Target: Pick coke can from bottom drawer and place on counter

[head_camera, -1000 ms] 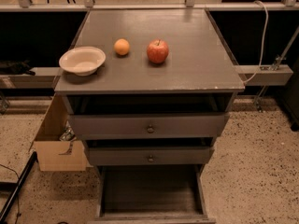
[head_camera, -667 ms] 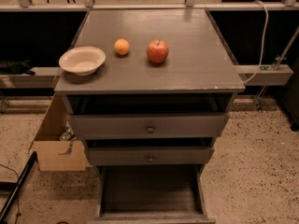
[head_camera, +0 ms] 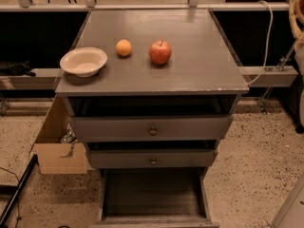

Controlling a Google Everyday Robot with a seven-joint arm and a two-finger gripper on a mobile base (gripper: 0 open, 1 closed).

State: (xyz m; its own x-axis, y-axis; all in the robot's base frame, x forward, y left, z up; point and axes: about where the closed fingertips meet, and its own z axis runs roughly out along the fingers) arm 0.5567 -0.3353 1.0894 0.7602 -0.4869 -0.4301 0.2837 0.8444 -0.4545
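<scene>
Moved: a pale, blurred curved shape has come in at the frame's 2 o'clock edge since the earlier frame; the cabinet and everything on it lie as before.
Coke can: the small red metal coke can cannot be made out in this view, so its place cannot be told.
Bottom drawer: the lowest, deepest grey wooden bottom drawer (head_camera: pixel 152 194) stands pulled out at 6 o'clock, its dark flat floor showing; its front is cut by the frame edge.
Counter: the wide flat grey wooden counter (head_camera: pixel 190 65) with worn pale edges fills the middle of the view.
Gripper: the gripper (head_camera: pixel 297 18) is taken to be that pale shape, well apart from the counter at its 2 o'clock; whether it is apart or together cannot be told.
Apple: a round red apple (head_camera: pixel 160 52) sits on the counter near its centre.
Orange: a small round orange fruit (head_camera: pixel 124 47) lies just beside the apple, at its 9 o'clock.
Bowl: a round cream bowl (head_camera: pixel 83 61) rests upright near the counter's 9 o'clock edge.
Upper drawers: two shallower grey drawers with round knobs, the top one (head_camera: pixel 190 126) and the middle one (head_camera: pixel 190 158), sit between counter and bottom drawer.
Box: an open brown cardboard box (head_camera: pixel 57 151) stands on the speckled floor (head_camera: pixel 256 156), against the cabinet at its 8 o'clock.
Cable: a white cable (head_camera: pixel 270 27) hangs at the cabinet's 2 o'clock.
</scene>
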